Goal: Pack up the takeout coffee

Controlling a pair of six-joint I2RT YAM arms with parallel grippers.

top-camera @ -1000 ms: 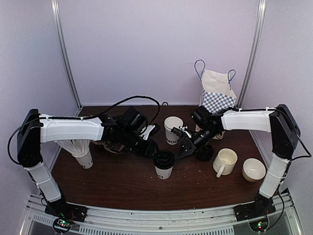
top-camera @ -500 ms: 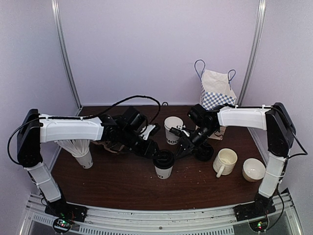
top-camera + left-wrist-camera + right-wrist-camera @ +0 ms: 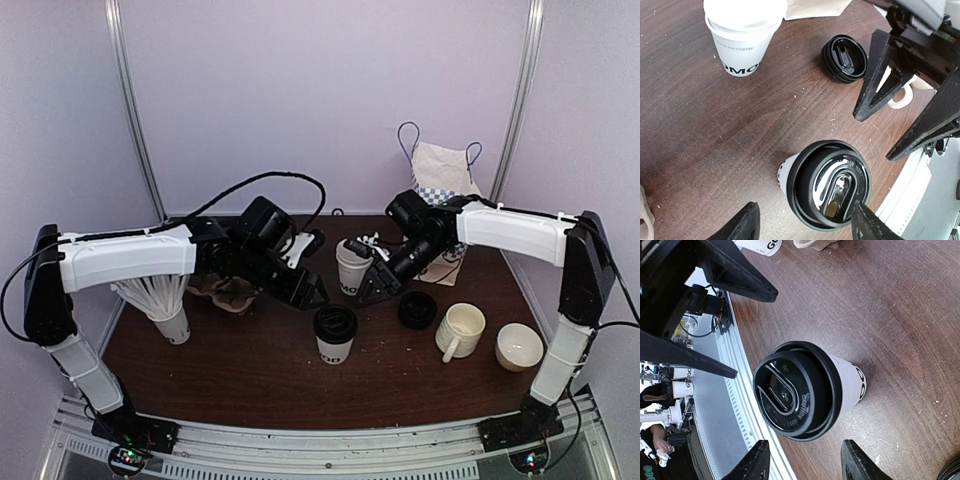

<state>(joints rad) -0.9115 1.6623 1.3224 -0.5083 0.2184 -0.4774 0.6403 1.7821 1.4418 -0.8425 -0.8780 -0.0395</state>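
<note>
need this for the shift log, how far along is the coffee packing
Done: the front cup has its lid on. In hand: nothing; the left gripper and right gripper hang open and empty above it. Left: the back cup is uncovered, the loose lid lies on the table, and both cups have yet to go into the bag.

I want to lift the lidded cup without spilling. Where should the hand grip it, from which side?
Grip the lidded cup on its white wall under the lid, coming level from its free left side. It stands upright, and the wider lid rim would likely stop slipping; the lid alone may pop off.
</note>
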